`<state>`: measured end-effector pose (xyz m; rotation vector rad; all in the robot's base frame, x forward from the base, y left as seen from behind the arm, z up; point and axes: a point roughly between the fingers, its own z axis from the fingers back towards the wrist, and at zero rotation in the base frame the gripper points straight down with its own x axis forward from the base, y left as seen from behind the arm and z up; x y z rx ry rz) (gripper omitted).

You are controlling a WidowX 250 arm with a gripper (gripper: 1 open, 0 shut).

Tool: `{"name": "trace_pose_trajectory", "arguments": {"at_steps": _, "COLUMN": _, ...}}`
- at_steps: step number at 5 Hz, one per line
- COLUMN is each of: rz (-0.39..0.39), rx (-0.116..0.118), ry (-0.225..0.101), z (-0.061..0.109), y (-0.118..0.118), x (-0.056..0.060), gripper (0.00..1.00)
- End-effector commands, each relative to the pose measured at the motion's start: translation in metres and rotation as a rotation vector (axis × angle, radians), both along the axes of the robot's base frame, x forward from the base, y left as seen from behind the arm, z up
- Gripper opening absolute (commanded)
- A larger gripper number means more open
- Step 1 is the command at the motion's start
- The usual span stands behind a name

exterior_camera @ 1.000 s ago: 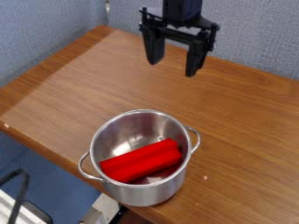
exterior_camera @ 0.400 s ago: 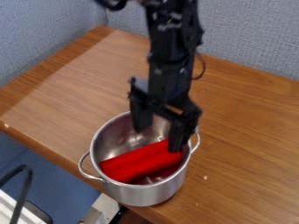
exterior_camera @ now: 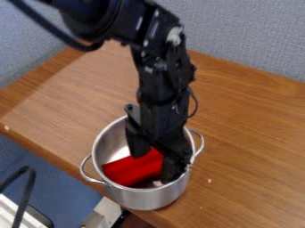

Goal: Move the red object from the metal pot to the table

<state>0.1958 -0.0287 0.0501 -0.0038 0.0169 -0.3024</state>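
Observation:
The metal pot [exterior_camera: 105, 147] stands near the front edge of the wooden table [exterior_camera: 66, 89]. Inside it lies the red object [exterior_camera: 128, 167], a bright red bar, with its right part hidden behind the gripper. My gripper [exterior_camera: 159, 153] points down into the pot, jaws open, one finger [exterior_camera: 138, 142] on the far side of the bar and the other toward its right end. The fingers straddle the bar; I cannot tell whether they touch it. The black arm rises from the pot toward the upper left.
A blue-grey wall [exterior_camera: 251, 36] stands behind the table. The table's front-left edge [exterior_camera: 36, 147] runs close to the pot. The pot's loop handle [exterior_camera: 86, 167] sticks out at its front left. A dark cable [exterior_camera: 18, 191] and a white object [exterior_camera: 105, 212] sit below the edge.
The open gripper came down from above the table's far side toward the camera and sank into the pot, rolling a little. The red object and the pot stayed put.

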Motion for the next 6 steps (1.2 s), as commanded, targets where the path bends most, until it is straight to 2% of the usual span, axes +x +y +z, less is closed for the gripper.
{"name": "trace_pose_trajectory", "arguments": {"at_steps": 1, "rz": 0.025, "rx": 0.021, "ry": -0.075, "z": 0.011, "y": 0.000, "x": 0.001, "gripper": 1.00}}
{"name": "trace_pose_trajectory", "arguments": {"at_steps": 2, "rz": 0.103, "rx": 0.046, "ry": -0.081, "z": 0.022, "y": 0.007, "x": 0.002, "gripper": 1.00}}
{"name": "trace_pose_trajectory", "arguments": {"at_steps": 3, "rz": 0.107, "rx": 0.066, "ry": -0.107, "z": 0.030, "y": 0.005, "x": 0.006, "gripper": 1.00}}
{"name": "trace_pose_trajectory", "arguments": {"at_steps": 4, "rz": 0.091, "rx": 0.069, "ry": -0.096, "z": 0.027, "y": 0.001, "x": 0.005, "gripper": 1.00}}
{"name": "trace_pose_trajectory", "arguments": {"at_steps": 5, "rz": 0.161, "rx": 0.077, "ry": -0.101, "z": 0.039, "y": 0.009, "x": 0.011, "gripper": 1.00}}
{"name": "trace_pose_trajectory", "arguments": {"at_steps": 6, "rz": 0.221, "rx": 0.085, "ry": -0.124, "z": 0.047, "y": 0.012, "x": 0.013, "gripper": 1.00}}
